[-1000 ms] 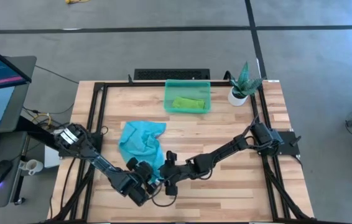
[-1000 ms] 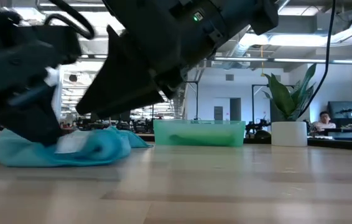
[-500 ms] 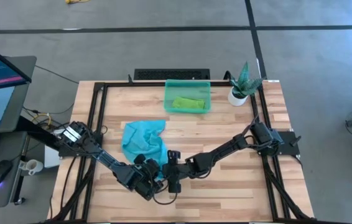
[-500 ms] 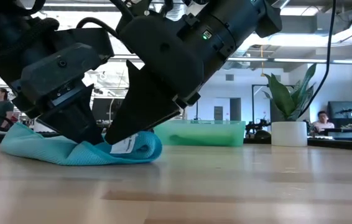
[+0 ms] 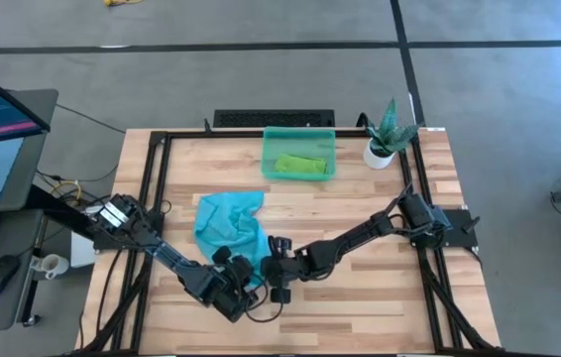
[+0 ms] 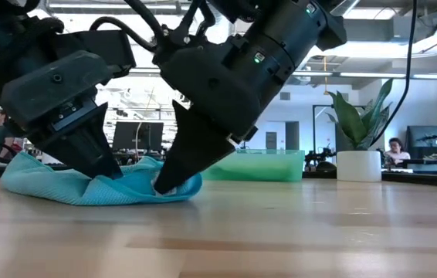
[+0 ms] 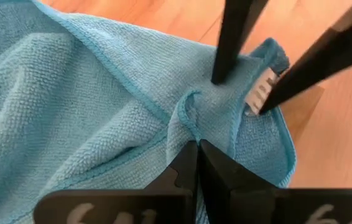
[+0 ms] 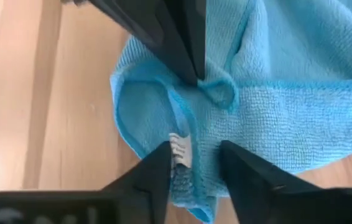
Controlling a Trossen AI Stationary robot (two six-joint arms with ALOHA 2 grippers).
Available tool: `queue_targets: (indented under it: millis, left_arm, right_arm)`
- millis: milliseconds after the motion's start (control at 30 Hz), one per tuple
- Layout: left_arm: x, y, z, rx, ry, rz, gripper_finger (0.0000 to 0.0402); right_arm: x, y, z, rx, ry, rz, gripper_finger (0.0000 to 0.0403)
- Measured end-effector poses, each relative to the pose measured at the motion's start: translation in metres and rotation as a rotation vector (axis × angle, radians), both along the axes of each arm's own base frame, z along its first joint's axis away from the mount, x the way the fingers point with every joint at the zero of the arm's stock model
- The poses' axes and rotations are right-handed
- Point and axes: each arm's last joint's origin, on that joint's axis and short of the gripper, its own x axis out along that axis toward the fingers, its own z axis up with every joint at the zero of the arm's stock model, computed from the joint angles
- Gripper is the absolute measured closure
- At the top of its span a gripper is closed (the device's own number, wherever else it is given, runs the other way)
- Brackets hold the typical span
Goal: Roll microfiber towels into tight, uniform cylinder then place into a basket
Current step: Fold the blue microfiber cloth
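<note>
1. Working the near corner of the soft, crumpled light turquoise microfiber towel (image 5: 229, 225) with both arms: it lies unrolled on the pale wooden desk (image 5: 360, 297), left of centre and about midway between the front and back edges.
2. The left gripper (image 7: 198, 147) has its jaws fully closed on a small raised fold of the cloth, just beside the hemmed corner.
3. The right gripper (image 8: 193, 151) stands with its jaws partly open, one finger on each side of the small white tag (image 8: 179, 152) at the same corner. The tips touch the fabric, but a completed grip cannot be confirmed.
4. The small rectangular translucent teal-green plastic basket (image 5: 269, 151) sits at the far edge of the desk, well apart from the turquoise towel, with the lime green microfiber towel (image 5: 301, 165) already inside it.
5. Handling judgement: the cloth is light, limp and slightly grippy. It will drape and bunch, not hold a shape, so a tight roll likely needs tension along one edge.
6. Recommended hold: take the hemmed edge near the corner, where the stitching is firmest. A pinch on loose mid-cloth would probably lift only a fold.
7. Risk: a loose roll may unwind on release.
</note>
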Motion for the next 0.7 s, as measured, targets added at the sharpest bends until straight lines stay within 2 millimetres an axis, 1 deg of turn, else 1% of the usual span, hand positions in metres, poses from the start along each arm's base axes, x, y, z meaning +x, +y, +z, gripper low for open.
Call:
queue_targets:
  millis: [267,333,433,500,567,633,700]
  left_arm:
    - [-0.007,-0.003,-0.001,0.037,0.028,-0.015,0.0401]
    - [-0.011,-0.004,0.000,0.048,0.043,-0.012,0.0401]
    - [-0.019,-0.005,0.004,0.056,0.063,-0.002,0.0401]
    - [-0.026,-0.005,0.010,0.063,0.076,0.010,0.0401]
    - [-0.035,-0.006,0.016,0.075,0.079,0.030,0.0401]
    - [-0.043,-0.007,0.023,0.096,0.060,0.047,0.0401]
    - [-0.050,-0.009,0.030,0.115,0.044,0.036,0.0401]
  right_arm:
    - [0.000,-0.002,0.001,0.021,0.011,0.000,0.0370]
    - [0.000,-0.002,0.004,0.022,0.005,0.003,0.0391]
    - [-0.001,-0.001,0.004,0.016,0.011,0.009,0.0386]
    - [-0.004,-0.002,0.008,-0.004,0.023,-0.001,0.0378]
    - [-0.008,-0.004,0.018,-0.041,0.022,-0.042,0.0377]
    - [-0.016,-0.005,0.032,-0.099,0.026,-0.093,0.0384]
    - [-0.019,-0.004,0.048,-0.133,-0.030,-0.135,0.0393]
